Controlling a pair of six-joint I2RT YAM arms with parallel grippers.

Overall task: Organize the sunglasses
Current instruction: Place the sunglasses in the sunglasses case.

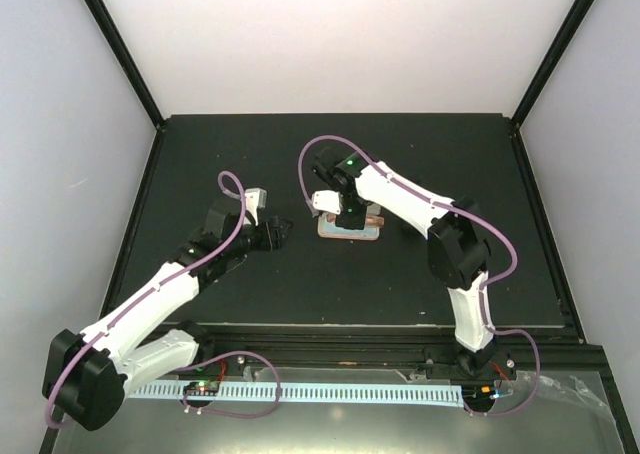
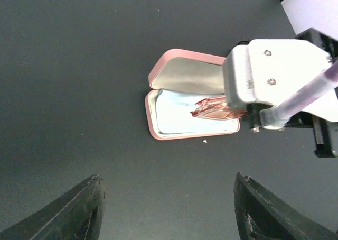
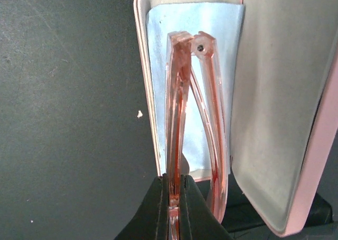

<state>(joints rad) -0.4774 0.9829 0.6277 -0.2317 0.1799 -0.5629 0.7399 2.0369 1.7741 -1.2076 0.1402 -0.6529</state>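
With our right gripper point(image 3: 173, 184) we are pinching the folded red-pink sunglasses point(image 3: 174, 118) tightly by one end, holding them over the light blue cloth point(image 3: 158, 49) inside the open pink case point(image 3: 145, 92). Our left gripper point(image 2: 166, 197) is hovering beside the case above the bench point(image 2: 79, 92), spread wide and empty.

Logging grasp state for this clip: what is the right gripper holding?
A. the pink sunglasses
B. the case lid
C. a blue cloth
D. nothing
A: in the right wrist view, the right gripper is shut on the frame of the sunglasses, which hang over the open case lined with a blue cloth.
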